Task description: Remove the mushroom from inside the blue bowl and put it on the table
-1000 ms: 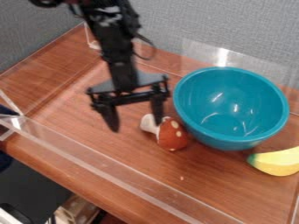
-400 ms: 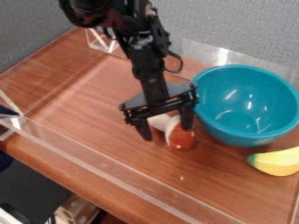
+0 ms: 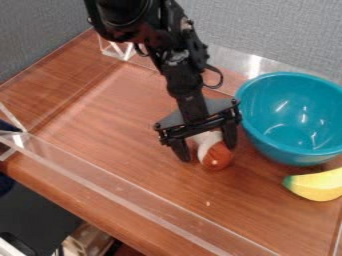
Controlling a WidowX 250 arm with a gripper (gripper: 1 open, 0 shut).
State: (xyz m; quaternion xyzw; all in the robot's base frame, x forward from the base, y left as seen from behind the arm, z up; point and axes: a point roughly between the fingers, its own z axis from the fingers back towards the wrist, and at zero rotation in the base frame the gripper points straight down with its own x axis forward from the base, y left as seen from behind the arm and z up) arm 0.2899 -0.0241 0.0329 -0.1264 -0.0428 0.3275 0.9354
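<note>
The mushroom point(image 3: 217, 158), red-orange cap and cream stem, lies on its side on the table point(image 3: 94, 110), just left of the blue bowl point(image 3: 301, 118) and outside it. The bowl's inside looks bare apart from reflections. My gripper point(image 3: 206, 147) points steeply down over the mushroom, open, with one finger on either side of it. Whether the fingers point(image 3: 177, 150) touch the mushroom cannot be told. The gripper partly hides the mushroom's top.
A yellow banana-shaped toy point(image 3: 318, 185) lies at the bowl's front right. Clear acrylic walls point(image 3: 120, 190) edge the tabletop at the front and back. A small clear block point(image 3: 118, 45) stands at the back behind the arm.
The arm has swung to the right and come down. The open gripper went from left of the mushroom to straddling it. Mushroom and bowl shifted to the right; the banana stayed where it was.
</note>
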